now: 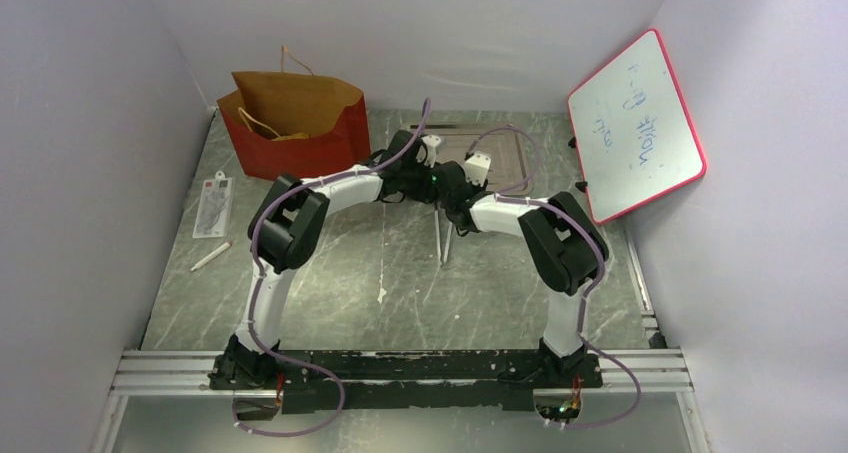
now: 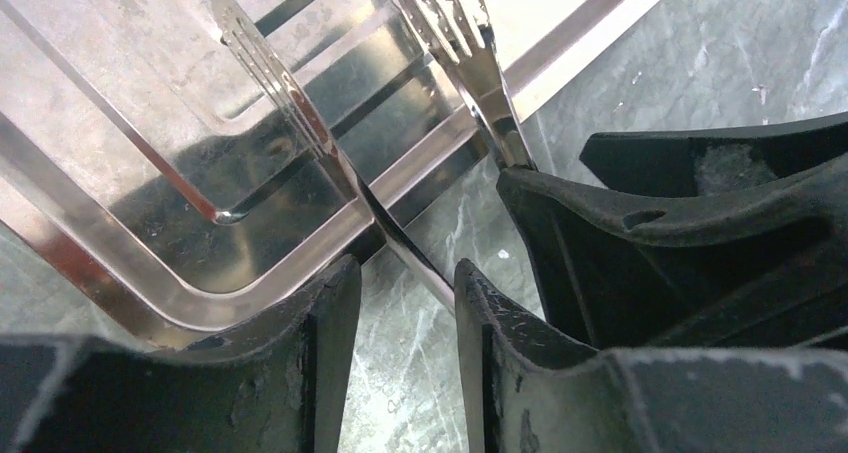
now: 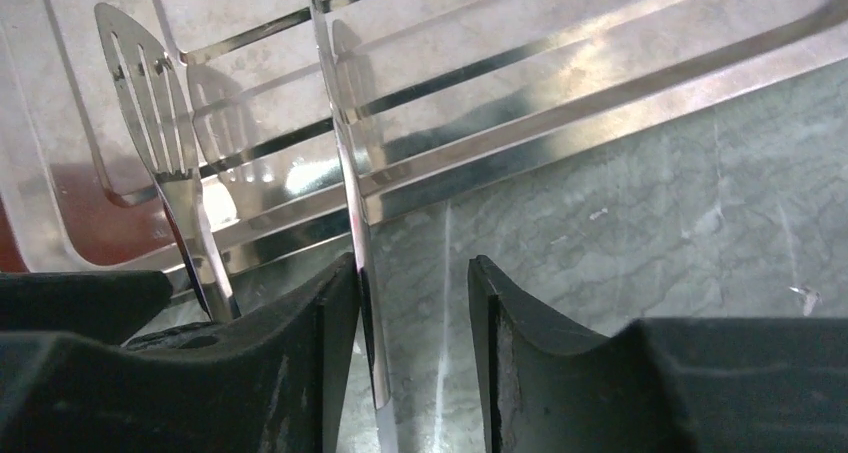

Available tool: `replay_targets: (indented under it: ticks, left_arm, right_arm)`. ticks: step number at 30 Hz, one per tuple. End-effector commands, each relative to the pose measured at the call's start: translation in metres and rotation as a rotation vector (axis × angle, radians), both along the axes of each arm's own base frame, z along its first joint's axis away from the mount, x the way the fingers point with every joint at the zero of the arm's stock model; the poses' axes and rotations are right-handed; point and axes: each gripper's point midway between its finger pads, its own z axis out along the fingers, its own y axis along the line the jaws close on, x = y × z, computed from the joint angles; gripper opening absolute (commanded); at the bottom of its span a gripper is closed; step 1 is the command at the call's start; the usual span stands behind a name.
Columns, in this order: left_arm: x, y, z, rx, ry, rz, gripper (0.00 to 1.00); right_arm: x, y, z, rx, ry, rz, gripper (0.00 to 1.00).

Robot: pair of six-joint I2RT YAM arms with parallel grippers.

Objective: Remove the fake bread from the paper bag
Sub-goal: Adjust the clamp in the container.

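Note:
The red paper bag (image 1: 295,123) stands open at the back left, showing its brown inside. The fake bread is hidden from every view. Both arms meet mid-table at the near edge of the silver tray (image 1: 505,158). Metal tongs (image 1: 441,238) with slotted tips (image 2: 262,61) lie between them, tips over the tray. One tong arm (image 2: 415,258) runs through my left gripper (image 2: 405,268), touching only its right finger, and the jaws stand apart. The other tong arm (image 3: 362,273) lies against the left finger of my right gripper (image 3: 413,263), whose jaws also stand apart.
A red-rimmed whiteboard (image 1: 635,123) leans against the right wall. A flat packaged card (image 1: 213,205) and a white marker (image 1: 212,256) lie at the table's left. White walls close in the sides and back. The grey marbled table (image 1: 380,293) shows between the arms.

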Motion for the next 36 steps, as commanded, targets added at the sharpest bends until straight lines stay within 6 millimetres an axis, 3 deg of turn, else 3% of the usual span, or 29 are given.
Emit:
replay_targets:
  ticks: [1, 9, 13, 21, 24, 27, 32, 36]
  left_arm:
    - [0.015, -0.003, -0.004, 0.019, -0.049, 0.024, 0.41]
    - [0.016, 0.006, -0.027, 0.073, -0.023, 0.059, 0.08]
    - [0.018, 0.008, -0.026, 0.086, -0.030, 0.072, 0.07]
    - [0.024, 0.009, -0.005, 0.076, -0.058, 0.097, 0.08]
    - [0.019, 0.003, 0.018, -0.011, -0.091, 0.089, 0.26]
    - [0.014, -0.006, 0.039, -0.082, -0.119, 0.045, 0.36]
    - [0.012, -0.011, 0.054, -0.122, -0.158, 0.005, 0.41]
    - [0.013, -0.012, 0.054, -0.126, -0.171, -0.001, 0.41]
  right_arm:
    - [0.005, -0.003, -0.013, -0.008, 0.027, 0.002, 0.44]
    - [0.007, -0.013, -0.017, -0.028, 0.065, -0.009, 0.00]
    - [0.009, -0.016, -0.010, -0.034, 0.060, -0.017, 0.00]
    - [0.015, -0.018, 0.010, -0.027, 0.044, 0.000, 0.00]
    - [0.015, -0.015, 0.014, -0.016, 0.040, 0.023, 0.00]
    - [0.011, -0.010, 0.013, 0.006, 0.034, 0.059, 0.00]
    - [0.007, -0.004, 0.013, 0.032, 0.023, 0.115, 0.00]
    - [0.004, 0.001, 0.014, 0.057, 0.003, 0.155, 0.00]
